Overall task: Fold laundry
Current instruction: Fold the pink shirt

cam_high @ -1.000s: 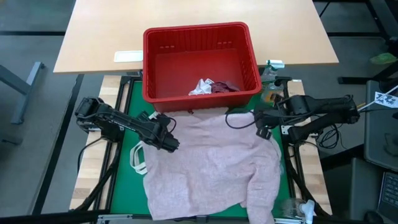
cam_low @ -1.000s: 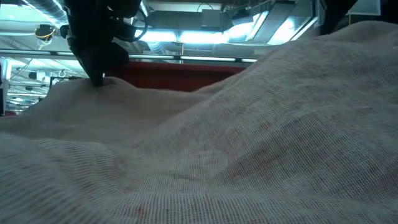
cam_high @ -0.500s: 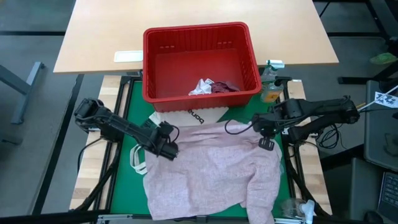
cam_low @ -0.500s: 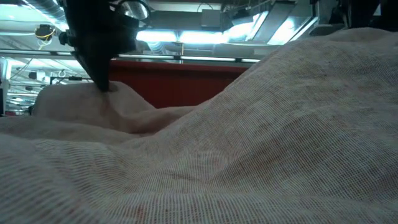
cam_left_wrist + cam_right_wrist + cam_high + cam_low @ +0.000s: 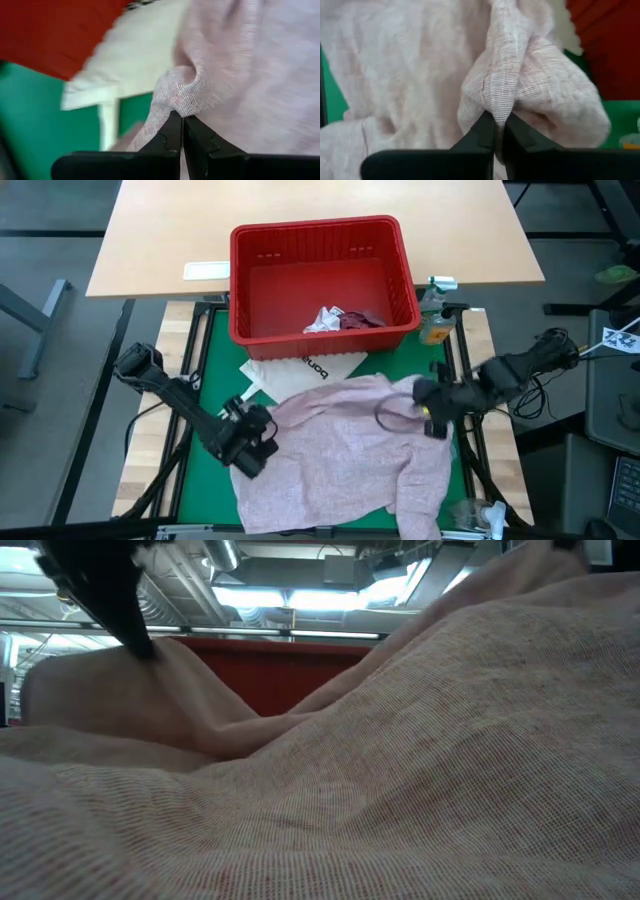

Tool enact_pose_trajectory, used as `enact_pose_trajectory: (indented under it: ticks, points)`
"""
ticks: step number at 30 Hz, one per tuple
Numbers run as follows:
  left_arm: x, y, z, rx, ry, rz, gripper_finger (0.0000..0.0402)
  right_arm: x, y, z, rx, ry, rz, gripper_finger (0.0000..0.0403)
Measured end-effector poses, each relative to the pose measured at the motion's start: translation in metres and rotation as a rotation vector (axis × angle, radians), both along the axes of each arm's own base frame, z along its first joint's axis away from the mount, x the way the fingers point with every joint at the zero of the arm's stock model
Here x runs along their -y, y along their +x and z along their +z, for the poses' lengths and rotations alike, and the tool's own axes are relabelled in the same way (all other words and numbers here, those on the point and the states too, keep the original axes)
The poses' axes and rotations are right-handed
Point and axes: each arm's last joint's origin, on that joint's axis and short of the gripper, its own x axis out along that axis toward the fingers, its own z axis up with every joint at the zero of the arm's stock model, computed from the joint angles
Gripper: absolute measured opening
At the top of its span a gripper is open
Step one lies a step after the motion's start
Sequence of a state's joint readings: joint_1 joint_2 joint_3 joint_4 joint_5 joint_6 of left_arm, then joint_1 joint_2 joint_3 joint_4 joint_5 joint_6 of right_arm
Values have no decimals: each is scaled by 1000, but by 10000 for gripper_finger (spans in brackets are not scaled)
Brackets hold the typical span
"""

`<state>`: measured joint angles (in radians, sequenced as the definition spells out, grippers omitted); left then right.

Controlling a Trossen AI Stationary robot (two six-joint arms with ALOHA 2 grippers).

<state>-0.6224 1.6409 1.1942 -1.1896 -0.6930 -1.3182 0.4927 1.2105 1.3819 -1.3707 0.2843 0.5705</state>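
Left pincer [image 5: 262,442]: clamped tight on a pinch of the pink garment [image 5: 340,445] at its 9 o'clock edge; in the left wrist view the two fingertips [image 5: 175,131] meet with a tuft of cloth bunched between them.
Pink garment: spread over the green surface [image 5: 200,480] at the middle, its far edge lifted into folds at both held points.
White tote bag [image 5: 300,367]: flat on the surface at 12 o'clock of the garment, partly uncovered, just beside the red basket [image 5: 322,275].
Right pincer [image 5: 432,405]: closed on a thick fold of the garment's 3 o'clock edge; the right wrist view shows the cloth gathered above the shut fingertips [image 5: 487,131].
Change, left: a second ago this pincer sat farther toward 12 o'clock, near the basket; it has drawn back toward 6 o'clock, cloth with it.
Change, right: it has moved likewise toward 6 o'clock, exposing the tote bag.
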Motion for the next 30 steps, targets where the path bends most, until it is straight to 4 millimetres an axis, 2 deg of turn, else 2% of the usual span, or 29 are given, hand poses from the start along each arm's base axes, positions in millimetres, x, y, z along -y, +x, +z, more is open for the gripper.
enact_pose_trajectory:
  ticks: [5,14,23,30]
  points:
    - [28,0,-11,58,-68,-69,0,-36,-10,-25,-59,-1,54,8]
    - [61,-7,-50,-94,-133,-135,3,-85,-37,-63,-182,33,123,28]
    - [68,-3,-76,-141,-93,-137,18,-101,-39,-81,-284,48,119,34]
    - [68,-2,-79,-147,-85,-136,8,-97,-30,-84,-333,89,78,86]
